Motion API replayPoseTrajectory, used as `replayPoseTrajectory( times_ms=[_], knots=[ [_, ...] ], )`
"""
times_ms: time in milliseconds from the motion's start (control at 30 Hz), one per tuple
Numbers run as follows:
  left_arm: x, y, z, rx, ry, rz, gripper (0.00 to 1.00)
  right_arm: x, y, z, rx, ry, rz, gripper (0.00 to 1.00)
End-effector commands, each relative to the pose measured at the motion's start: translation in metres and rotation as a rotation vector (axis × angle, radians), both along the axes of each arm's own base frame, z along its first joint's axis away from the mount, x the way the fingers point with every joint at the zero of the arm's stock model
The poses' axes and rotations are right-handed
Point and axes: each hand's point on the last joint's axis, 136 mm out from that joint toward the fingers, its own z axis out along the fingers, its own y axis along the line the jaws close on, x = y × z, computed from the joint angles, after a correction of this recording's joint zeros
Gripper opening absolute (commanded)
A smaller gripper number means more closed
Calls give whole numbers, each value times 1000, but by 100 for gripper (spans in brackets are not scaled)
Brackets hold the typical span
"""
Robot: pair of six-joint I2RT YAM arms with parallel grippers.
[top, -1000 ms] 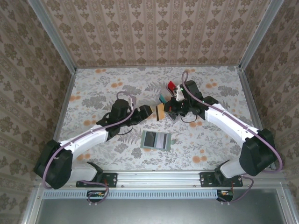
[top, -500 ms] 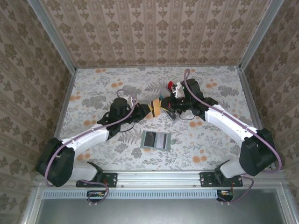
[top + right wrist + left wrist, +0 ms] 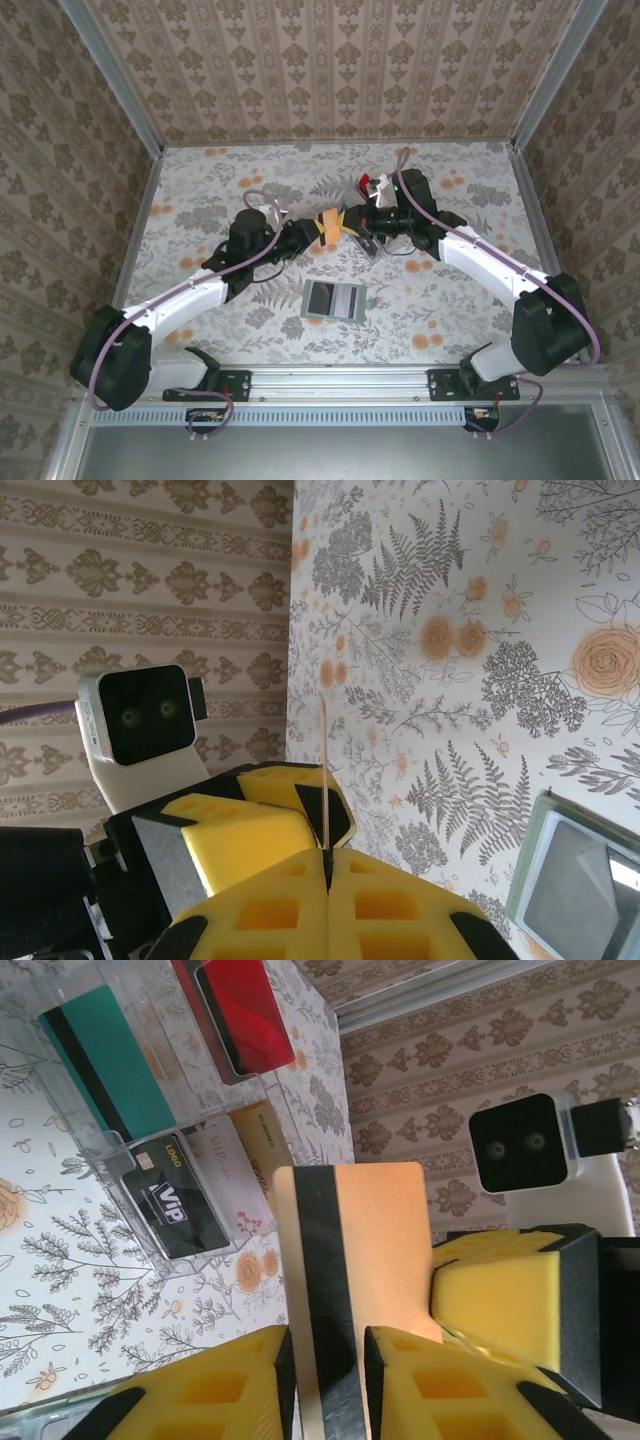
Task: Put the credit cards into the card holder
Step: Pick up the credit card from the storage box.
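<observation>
Changed over the last second: the left gripper (image 3: 312, 232), earlier spread wide and just short of the tan-orange card (image 3: 328, 226), has been brought up against it. Both grippers have been shifted slightly toward the table's (image 3: 200, 200) far edge.

- The card is held upright in the air over mid-table, between the two grippers.
- The right gripper (image 3: 328, 865) is clenched on the card's lower edge. The card is seen edge-on, nipped at the seam of the yellow foam pads (image 3: 250, 920).
- Left jaws: the card's black stripe lies in their gap, but whether it is truly pinched cannot be told.

Judged a mid-air handover or regrip, with nothing inserted yet. The card holder (image 3: 335, 300) lies opened flat toward the near edge, centre, untouched.

Materials:
- The card is thin, rigid, matte plastic with rounded corners.
- The pads are soft and blocky.
- The holder is sage green, with glossy slot windows.
- The clear tray (image 3: 95, 1150) is hard-walled. In it the teal card (image 3: 105, 1060), red card (image 3: 245, 1015), dark card (image 3: 180, 1200) and whitish card (image 3: 232, 1170) are stood on a slant.
</observation>
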Motion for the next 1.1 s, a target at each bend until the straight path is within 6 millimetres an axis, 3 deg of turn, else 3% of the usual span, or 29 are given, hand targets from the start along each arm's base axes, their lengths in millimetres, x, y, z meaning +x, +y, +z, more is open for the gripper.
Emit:
replayPoseTrajectory(
  times_ms=[0,133,333,500,600,733,800,867,900,933,1033,1067],
  knots=[
    [-5,-3,23,-52,-60,-36,29,-2,7,0,54,23,24,4],
    [-6,-1,24,-58,-64,-29,19,-1,5,-6,29,34,12,5],
    [-6,2,27,-69,-70,-15,0,-5,12,2,64,15,62,17],
    [-6,1,32,-105,-68,-20,0,-4,15,2,91,13,70,27],
    [-6,1,36,-138,-70,-25,0,-2,18,1,112,20,76,26],
    [-6,2,31,-140,-49,-18,0,-2,19,1,122,23,81,12],
    [-5,6,24,-125,-29,4,28,-2,13,-1,98,17,54,8],
    [-4,14,7,-51,13,42,42,-3,6,-6,44,30,26,5],
    [-5,20,-5,7,43,64,57,-3,-1,-13,-12,40,-7,5],
    [-6,26,-14,62,63,83,63,-6,-7,-20,-63,54,-32,5],
    [-12,45,-39,237,104,117,70,-16,-36,-47,-294,91,-148,4],
    [-15,51,-49,292,120,121,71,-22,-46,-48,-364,74,-182,4]
  ],
)
